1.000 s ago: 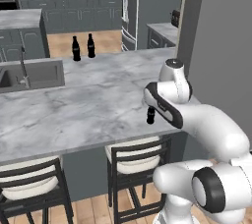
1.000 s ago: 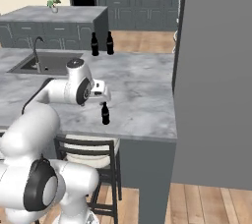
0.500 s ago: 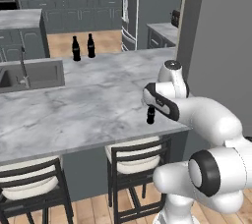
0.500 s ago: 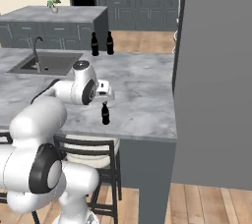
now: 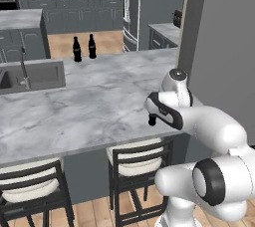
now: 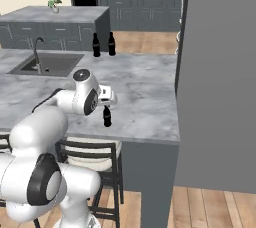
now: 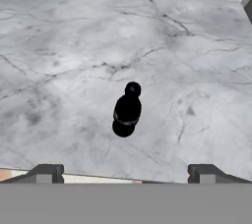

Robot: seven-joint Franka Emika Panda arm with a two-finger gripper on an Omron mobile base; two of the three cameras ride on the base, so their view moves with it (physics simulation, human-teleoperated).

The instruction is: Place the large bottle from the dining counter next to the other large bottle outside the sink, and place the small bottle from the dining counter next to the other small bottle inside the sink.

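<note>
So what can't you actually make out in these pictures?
- Small bottle: left base view, mostly hidden behind the arm.
- Sink: left base view, cut off by the left edge; only part of its inside can be seen.
- Two large bottles: too small to read labels.
- Fingers: hand view, just the tips rise above the bottom band.

No lettering, label, brand mark, number or sign can be read on anything in these rendered kitchen views.

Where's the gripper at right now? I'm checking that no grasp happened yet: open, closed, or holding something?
Gripper: open and holding nothing; the small bottle stands apart from it on the dining counter.
</note>
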